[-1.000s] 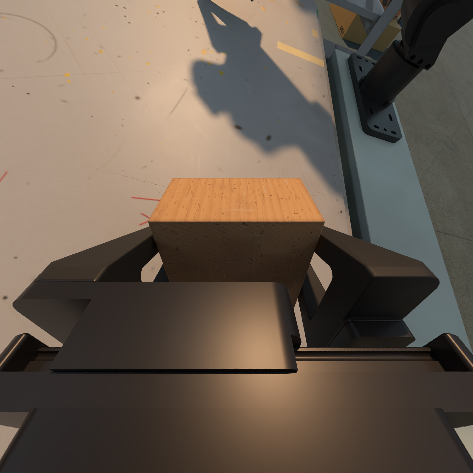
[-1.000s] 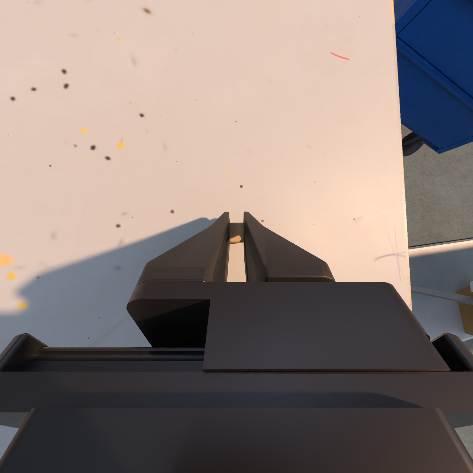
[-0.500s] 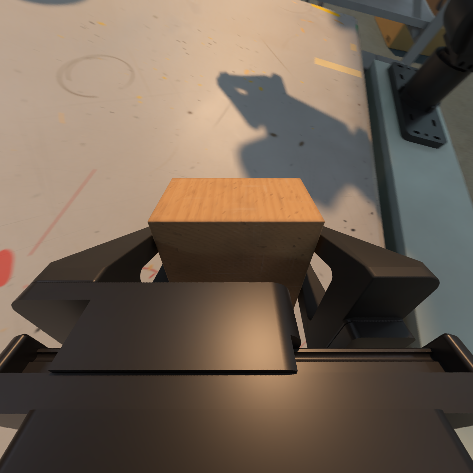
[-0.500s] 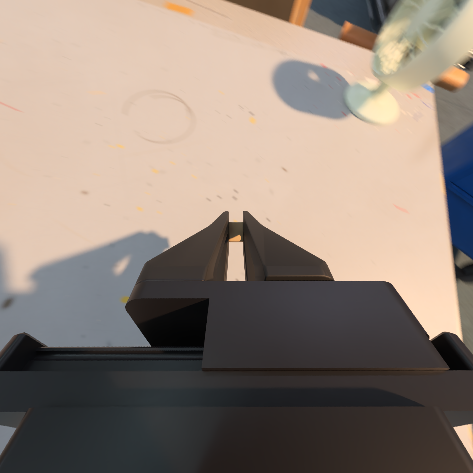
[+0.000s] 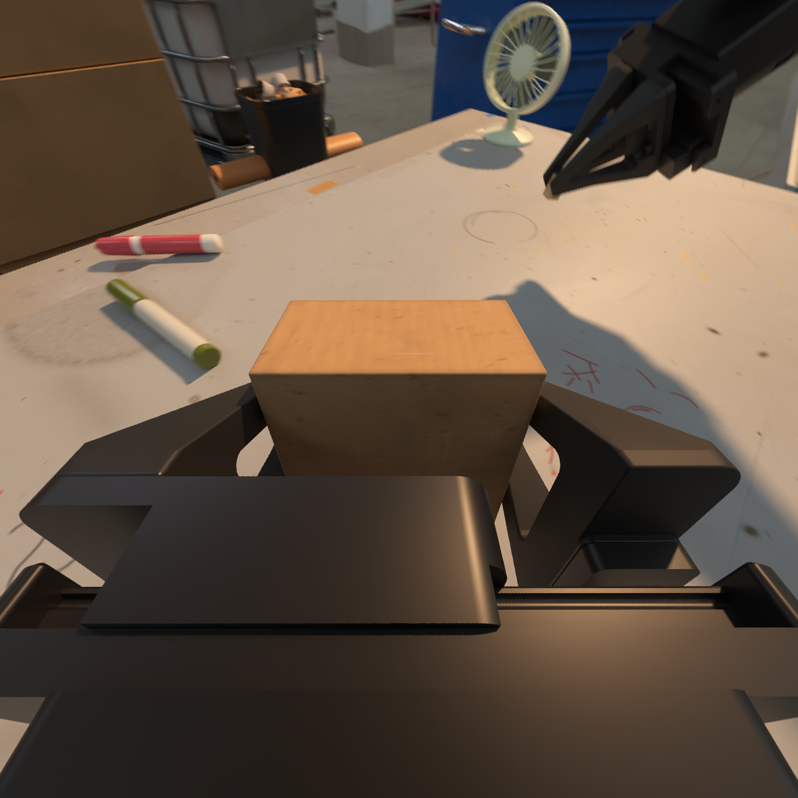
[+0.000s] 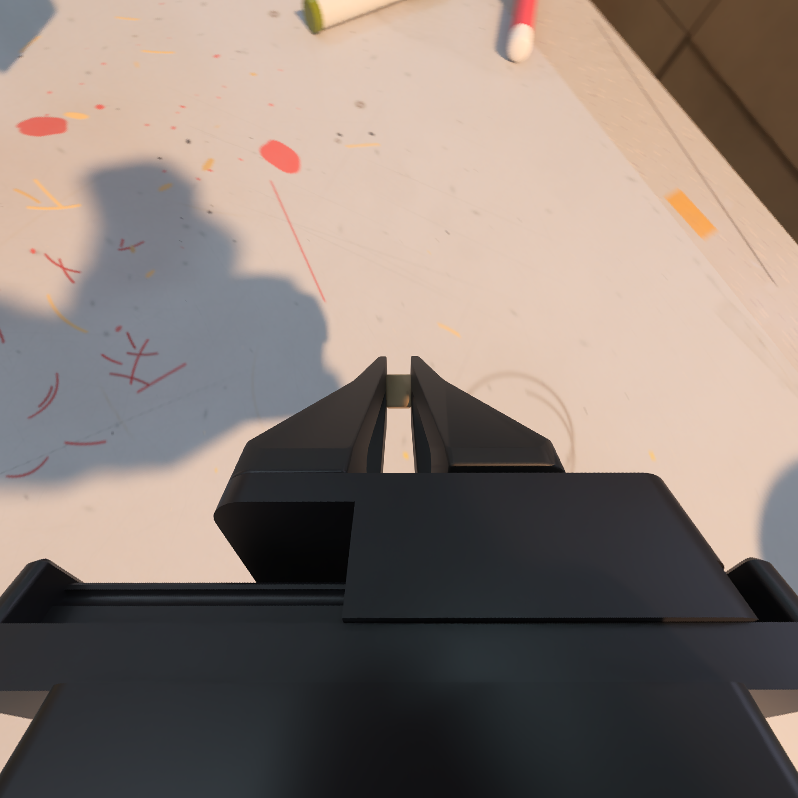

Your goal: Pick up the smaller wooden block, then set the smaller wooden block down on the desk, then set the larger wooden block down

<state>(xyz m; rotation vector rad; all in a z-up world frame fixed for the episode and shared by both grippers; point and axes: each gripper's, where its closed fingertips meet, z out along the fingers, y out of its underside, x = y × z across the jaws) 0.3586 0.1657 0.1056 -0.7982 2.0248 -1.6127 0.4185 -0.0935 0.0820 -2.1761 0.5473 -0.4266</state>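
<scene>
My left gripper [image 5: 397,406] is shut on the larger wooden block [image 5: 397,345], a light brown cube held between its two fingers above the desk [image 5: 388,242]. My right gripper [image 6: 398,367] is shut on the smaller wooden block [image 6: 398,391], a tiny pale piece pinched near its fingertips, held above the desk [image 6: 475,216]. The right gripper also shows in the left wrist view [image 5: 550,188] at the upper right, raised over the desk, with the small block [image 5: 549,194] at its tips.
A red marker [image 5: 157,244] and a green-capped marker [image 5: 162,323] lie at the left; both show in the right wrist view [image 6: 520,30] [image 6: 345,11]. A small cream fan [image 5: 518,73] stands at the far edge. Cardboard boxes [image 5: 86,129] and a black bin [image 5: 283,121] stand beyond the desk.
Both wrists have tilted up and swung, so both views have swept across the desk. The left view now takes in the markers, the fan and the right gripper. Both grips are unchanged.
</scene>
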